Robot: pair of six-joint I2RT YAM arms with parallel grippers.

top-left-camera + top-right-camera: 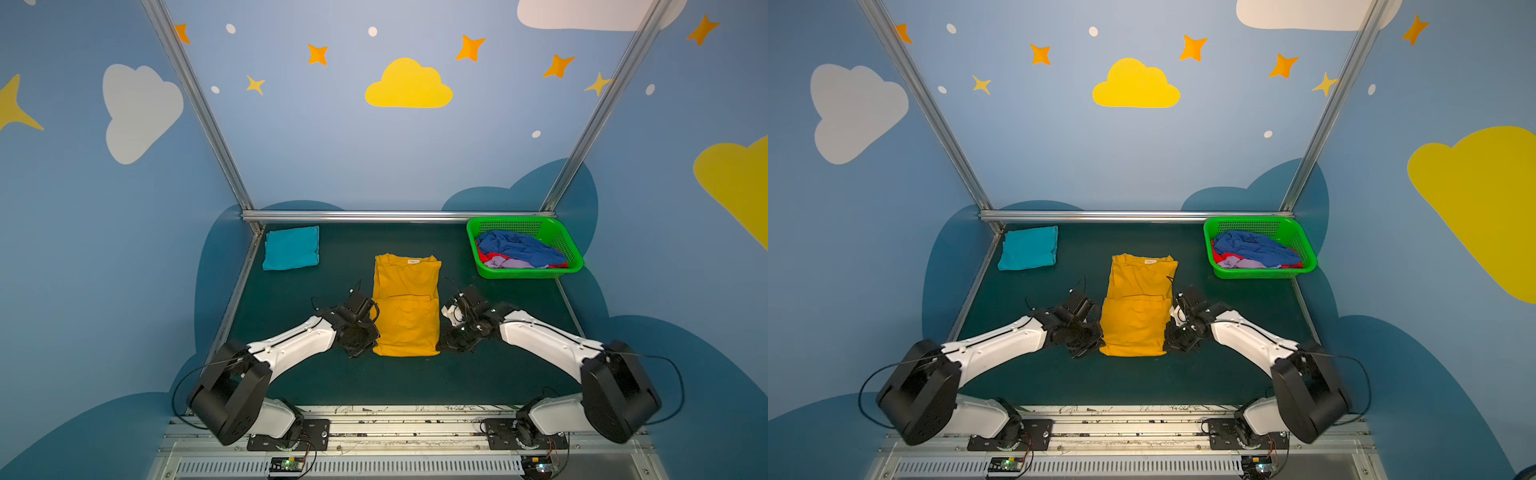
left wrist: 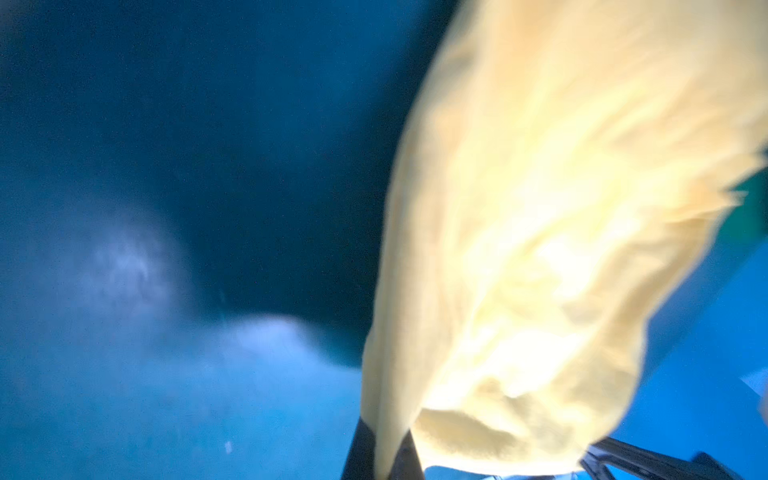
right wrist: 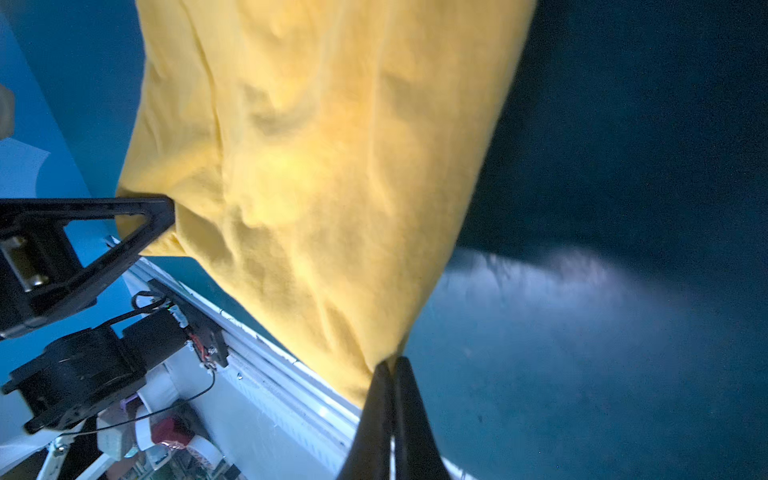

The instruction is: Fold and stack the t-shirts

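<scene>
Item 1: yellow t-shirt lay mid-table, long axis running near to far, collar at the far end. Its 2 near corners were pinched, with left gripper and right gripper jaws pressed on cloth. Bare table flanked both long edges. Folded teal t-shirt lay far left, basket far right.

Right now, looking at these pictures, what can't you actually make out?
- In the left wrist view, the left fingers are blurred and mostly covered by the yellow t-shirt.
- In both top views, the wording on the neck label is too small to read.
- In both top views, the clothes lower in the green basket are hidden under the blue t-shirt and behind the basket's wall.
</scene>
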